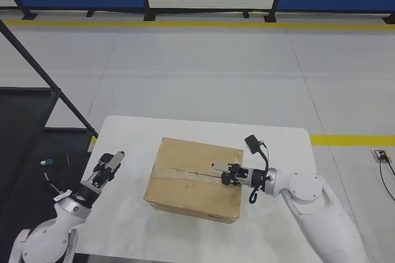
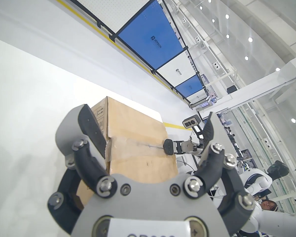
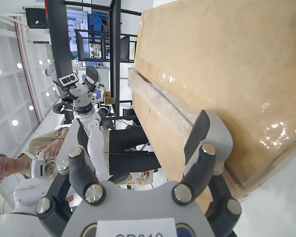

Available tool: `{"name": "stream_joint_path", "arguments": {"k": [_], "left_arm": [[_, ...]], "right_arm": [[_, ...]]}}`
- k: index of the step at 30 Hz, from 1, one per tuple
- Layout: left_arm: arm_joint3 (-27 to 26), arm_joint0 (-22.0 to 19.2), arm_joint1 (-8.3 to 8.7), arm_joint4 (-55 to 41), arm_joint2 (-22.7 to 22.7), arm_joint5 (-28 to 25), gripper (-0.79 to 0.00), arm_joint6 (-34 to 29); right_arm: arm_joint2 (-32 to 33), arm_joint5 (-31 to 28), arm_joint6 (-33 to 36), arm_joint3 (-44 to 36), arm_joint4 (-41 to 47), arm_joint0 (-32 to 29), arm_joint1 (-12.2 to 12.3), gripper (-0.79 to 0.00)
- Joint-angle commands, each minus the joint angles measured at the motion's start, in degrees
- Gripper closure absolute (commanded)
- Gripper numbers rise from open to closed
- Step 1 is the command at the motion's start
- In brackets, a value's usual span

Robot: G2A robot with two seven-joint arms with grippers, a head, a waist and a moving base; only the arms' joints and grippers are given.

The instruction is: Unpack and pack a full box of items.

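A brown cardboard box (image 1: 194, 179), its top flaps sealed by clear tape (image 1: 187, 172) along the middle seam, stands in the middle of the white table (image 1: 131, 135). My right gripper (image 1: 222, 173) hovers open over the box top near its right end; in the right wrist view one of its fingers (image 3: 202, 134) lies close to the taped seam (image 3: 162, 97) of the box (image 3: 212, 50). My left gripper (image 1: 113, 162) is open above the bare table, left of the box and apart from it. Its wrist view faces the box's end (image 2: 128, 124) between the open fingers (image 2: 91, 129).
A black metal frame (image 1: 46, 85) and a dark surface lie off the table's left side. Bare table surface surrounds the box on all sides. A yellow floor line (image 1: 359, 139) runs behind the table's right side.
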Motion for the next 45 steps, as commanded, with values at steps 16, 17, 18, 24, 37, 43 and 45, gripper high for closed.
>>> {"name": "stream_joint_path", "arguments": {"k": [16, 17, 18, 24, 37, 43, 45], "left_arm": [[13.24, -11.97, -0.08, -13.89, 9.54, 3.42, -0.785, -13.07], [14.25, -12.77, -0.10, -14.75, 10.13, 3.99, -0.785, -14.06], [15.08, -13.47, -0.13, -15.85, 10.55, 4.20, -0.785, -14.87], [15.92, -14.63, 0.09, -13.58, 10.77, 3.61, -0.785, -15.04], [19.31, -17.11, -0.39, -19.31, 14.55, 8.29, -0.785, -15.84], [24.04, -19.97, -0.79, -18.43, 18.00, 8.62, -0.785, -14.64], [25.18, -20.33, -0.82, -18.03, 18.46, 8.29, -0.785, -14.23]], "right_arm": [[0.17, -1.61, 0.96, -0.89, -0.42, -1.38, 0.63, -0.785], [0.27, -1.72, 1.02, -0.89, -0.41, -1.48, 0.69, -0.785], [0.34, -1.82, 1.11, -0.90, -0.30, -1.56, 0.73, -0.785], [0.45, -2.18, 1.28, -0.71, -0.03, -1.65, 0.90, -0.785], [-0.75, -2.74, 2.06, 0.18, -0.37, 0.02, 0.99, -0.785], [-1.68, -2.80, 1.93, 0.78, 0.03, 0.99, 0.84, -0.785], [-1.94, -2.81, 1.81, 0.83, 0.12, 1.22, 0.80, -0.785]]}}
